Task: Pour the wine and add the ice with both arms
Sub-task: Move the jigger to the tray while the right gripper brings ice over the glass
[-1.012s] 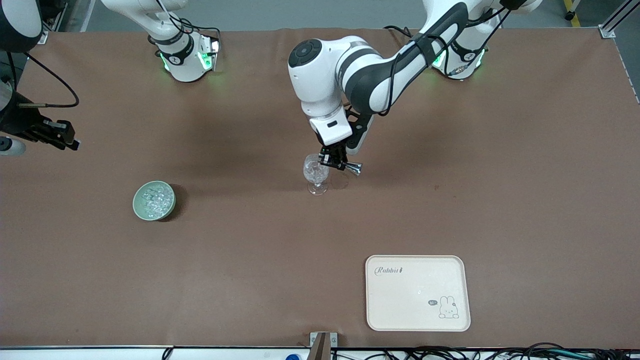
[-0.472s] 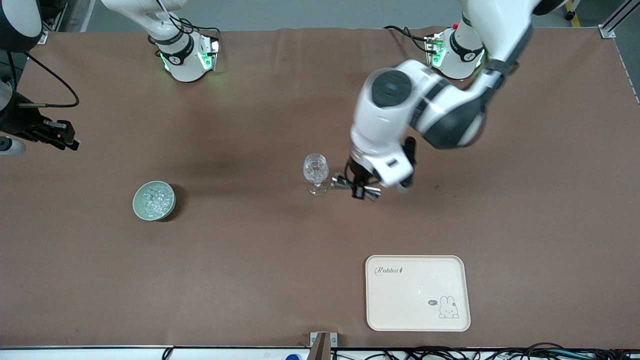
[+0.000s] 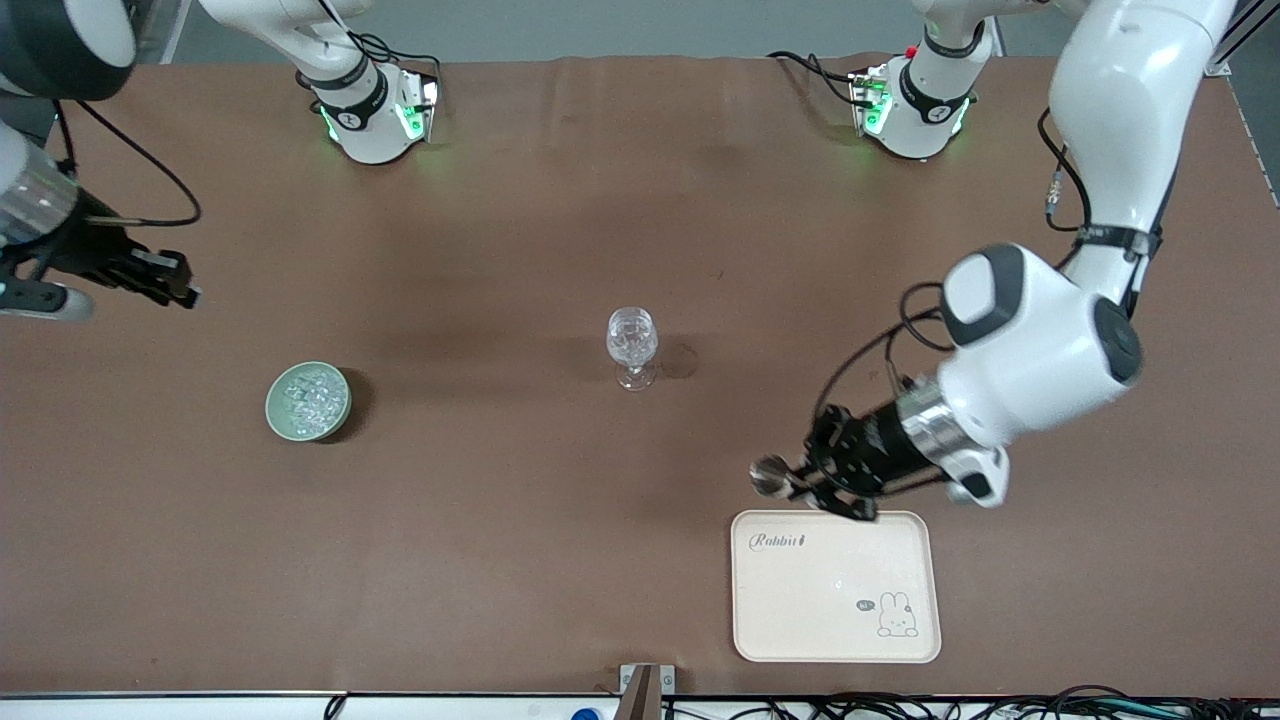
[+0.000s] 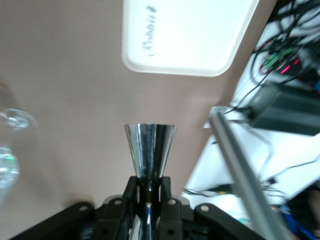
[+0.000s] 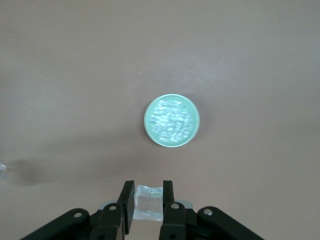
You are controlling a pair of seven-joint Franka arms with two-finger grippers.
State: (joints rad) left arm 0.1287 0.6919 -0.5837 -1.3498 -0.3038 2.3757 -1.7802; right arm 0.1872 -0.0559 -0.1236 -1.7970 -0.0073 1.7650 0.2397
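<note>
While two tools grip — one jigger point(image 4: 149, 150), one ice cube point(image 5: 148, 202).

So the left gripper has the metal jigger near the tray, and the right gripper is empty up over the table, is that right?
Not quite. The right gripper is not empty: the right wrist view shows its fingers shut on an ice cube. The rest holds: the left gripper holds the metal jigger near the tray.

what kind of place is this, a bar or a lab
Most likely a robotics lab staged as a drinks station: two arms bolted to a brown-covered table, loose cables along its edge, and only a wine glass, an ice bowl and a tray.
</note>
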